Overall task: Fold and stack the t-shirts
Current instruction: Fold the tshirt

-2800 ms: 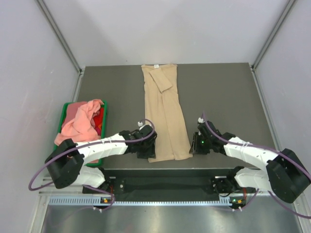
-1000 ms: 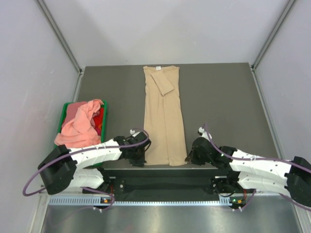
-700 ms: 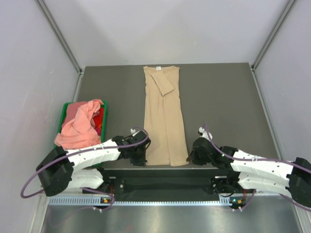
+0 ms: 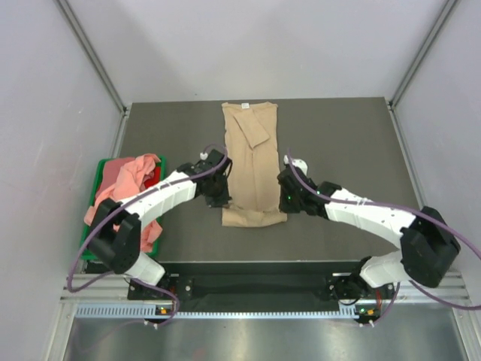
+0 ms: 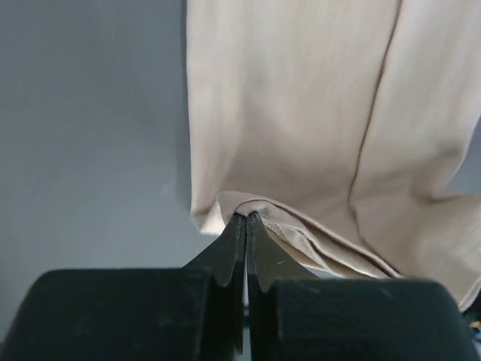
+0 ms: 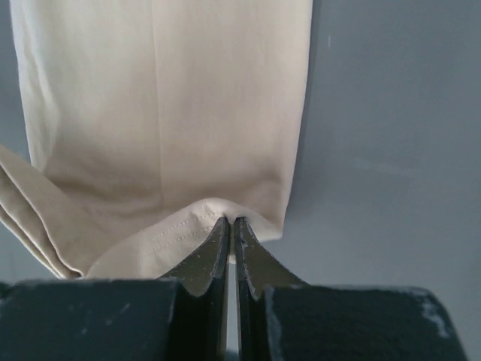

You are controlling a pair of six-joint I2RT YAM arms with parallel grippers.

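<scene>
A tan t-shirt point(image 4: 253, 162), folded into a long narrow strip, lies down the middle of the dark table with its white neck label at the far end. Its near part is doubled over, with the fold nearest me. My left gripper point(image 4: 223, 195) is shut on the hem's left corner, which shows as pinched cloth point(image 5: 259, 210) at the fingertips point(image 5: 246, 219) in the left wrist view. On the right corner point(image 6: 203, 214) of the hem, my right gripper point(image 4: 286, 198) is shut too point(image 6: 229, 222). Salmon-pink t-shirts point(image 4: 124, 184) are heaped at the left.
The pink heap sits in a green bin point(image 4: 95, 179) at the table's left edge, close to my left arm. Grey walls close in the table on three sides. Bare dark tabletop point(image 4: 346, 143) lies to the right of the tan shirt.
Both grippers have moved from the near table edge toward the middle, carrying the tan shirt's hem up over its own body. The strip now looks shorter, with a fold at its near end.
</scene>
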